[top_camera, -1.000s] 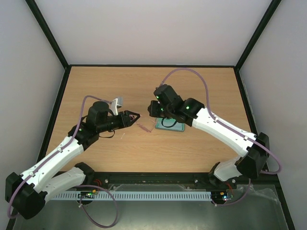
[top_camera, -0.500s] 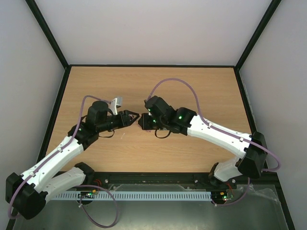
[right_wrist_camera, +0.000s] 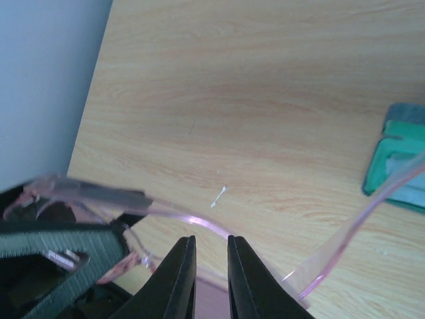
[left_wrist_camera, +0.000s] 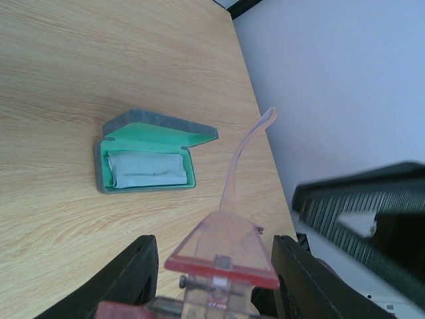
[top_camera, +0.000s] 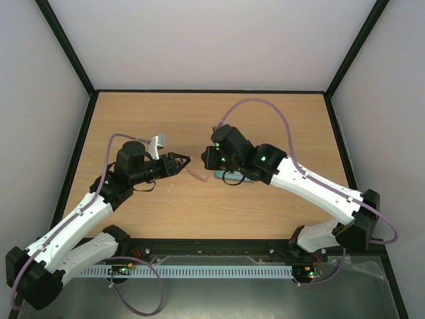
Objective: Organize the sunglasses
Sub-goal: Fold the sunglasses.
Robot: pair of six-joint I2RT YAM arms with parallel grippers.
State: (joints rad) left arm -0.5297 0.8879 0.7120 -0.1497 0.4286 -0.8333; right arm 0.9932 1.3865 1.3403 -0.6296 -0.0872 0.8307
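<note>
Sunglasses (left_wrist_camera: 226, 242) in mid-handling, near the middle of the table (left_wrist_camera: 60, 60). The left gripper (left_wrist_camera: 216, 259) grasps them by the front frame. One tinted lens sits between its fingers, and one slim arm sticks out unfolded, away from the gripper. The fingers of the right gripper (right_wrist_camera: 209, 247) stand almost together, and the other pink arm curves across their tips. I cannot tell whether they pinch that arm or only stand against it.

The case (left_wrist_camera: 157, 126) lies open on the wood with its lid raised. The light blue cloth (left_wrist_camera: 147, 170) is folded inside the green lining.

I judge the task roughly half done: the case is open and the glasses are in hand. Both slim arms are not yet folded, the glasses are not yet in the case, and the lid is not yet closed.

Comparison of views:
- **Top view:** Both robot arms meet at the table's centre, and the glasses are only a faint pink streak between the grippers. The right arm hides most of the case.
- **Left wrist view:** This alone shows me the whole case interior with the cloth in it, and the left grip on the frame.
- **Right wrist view:** This alone shows how narrow the right gap is and where the pink arm crosses it. Of the case I see only a corner at the right edge.
</note>
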